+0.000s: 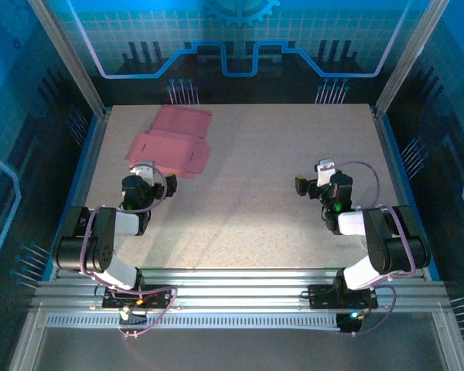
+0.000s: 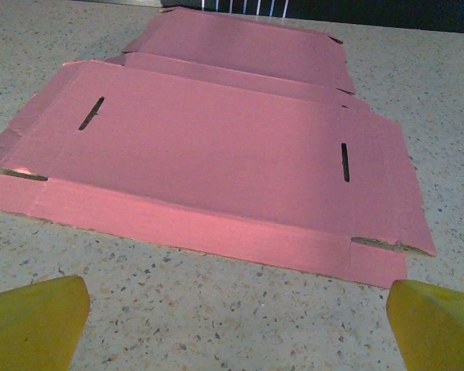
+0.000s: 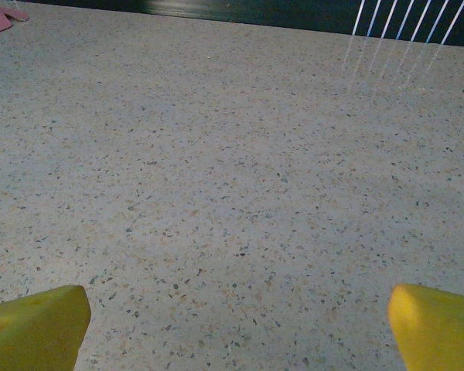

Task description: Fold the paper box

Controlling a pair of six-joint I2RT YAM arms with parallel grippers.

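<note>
Flat, unfolded paper box point(image 1: 172, 144) lies pink face up on table point(image 1: 278, 139), upper left of top view. L gripper point(image 2: 232, 328) spread wide, empty, fingertips just short of sheet's near edge. R gripper point(image 3: 232, 328) centre-right, likewise spread, holding nothing, well apart from box.

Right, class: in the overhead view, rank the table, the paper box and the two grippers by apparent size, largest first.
1. table
2. paper box
3. left gripper and right gripper: they look alike, so tied.
</note>
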